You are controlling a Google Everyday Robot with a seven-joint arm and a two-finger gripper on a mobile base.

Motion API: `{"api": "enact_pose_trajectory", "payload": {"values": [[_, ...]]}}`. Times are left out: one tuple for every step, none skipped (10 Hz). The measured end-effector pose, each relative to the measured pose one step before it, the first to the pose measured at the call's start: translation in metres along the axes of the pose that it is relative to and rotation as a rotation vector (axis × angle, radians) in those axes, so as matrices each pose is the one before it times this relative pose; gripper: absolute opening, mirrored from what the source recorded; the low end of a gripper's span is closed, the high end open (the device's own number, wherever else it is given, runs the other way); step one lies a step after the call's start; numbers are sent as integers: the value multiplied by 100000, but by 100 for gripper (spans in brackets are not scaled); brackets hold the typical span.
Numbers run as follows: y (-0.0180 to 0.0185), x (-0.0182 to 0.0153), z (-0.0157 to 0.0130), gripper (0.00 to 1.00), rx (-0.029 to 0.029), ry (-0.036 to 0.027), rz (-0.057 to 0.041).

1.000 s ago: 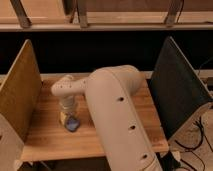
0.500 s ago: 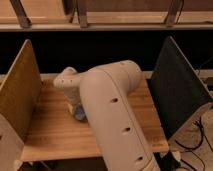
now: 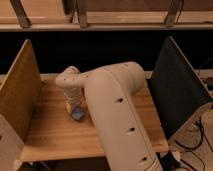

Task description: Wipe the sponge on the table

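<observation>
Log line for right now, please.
gripper: down at sponge, left-centre of table | sponge: flat on table, partly hidden by gripper | arm: reaching in from lower right

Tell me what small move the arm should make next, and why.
Likely finish opening the gripper and lift away from the sponge. The gripper sits low right above the sponge, which lies on the wood, and the fingers are opening, so the wiping seems over.

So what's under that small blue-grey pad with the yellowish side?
The light wooden plank tabletop; the blue-grey sponge seems to rest on it. The gripper on the beige arm sits right above, covering part of the sponge.
</observation>
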Motion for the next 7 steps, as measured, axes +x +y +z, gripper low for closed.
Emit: {"api": "enact_pose_trajectory", "payload": {"values": [[-159,-176,-263,77,-3070,-2696,2368],[-226,-244,-371,80,-2015,-2442,1620],[-222,-155,-248,80,-1189,-1695,901],[-212,-50,-287,80,-1622,-1769,433],[-47,58,-125,80,-1124,-864,97],[-54,98,-194,80,-1122,-927,323],[51,45,-40,80,-471,-54,270]]}}
